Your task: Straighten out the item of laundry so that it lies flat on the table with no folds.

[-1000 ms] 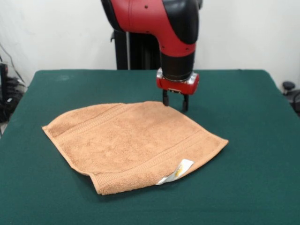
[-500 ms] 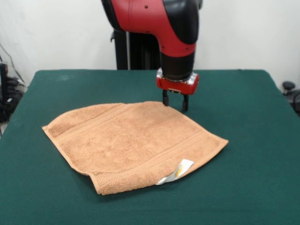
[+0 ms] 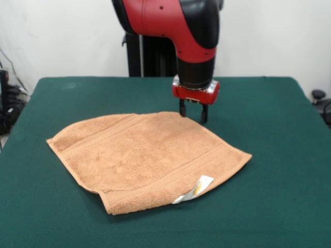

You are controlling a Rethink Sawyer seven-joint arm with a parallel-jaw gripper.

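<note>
My arm (image 3: 176, 26) comes down from above in a bent pose: the fat red and black upper links cross the top of the view, then the wrist (image 3: 196, 70) turns straight down and ends in a red block that carries my gripper (image 3: 193, 114). The gripper points vertically at the table (image 3: 269, 170), over its far half and a little right of centre in this view. My two short black fingers (image 3: 182, 108) stand parted, with a clear gap of green cloth showing between them, and nothing is held in that gap. Their tips are down at the far edge of the orange-tan towel (image 3: 147, 157), right at its rounded far corner; the left-hand finger in the view seems to meet the hem, while the other sits just off the towel's edge over the felt (whether either tip truly presses on the cloth I cannot tell from this angle). The towel lies spread on the dark green table, left of centre and reaching toward the near side, mostly flat with its woven border bands visible along the upper left and lower right. Its near corner is turned under, giving a thick doubled edge there, and the small white label (image 3: 195, 189) with its yellow mark sticks out from the near right hem.
</note>
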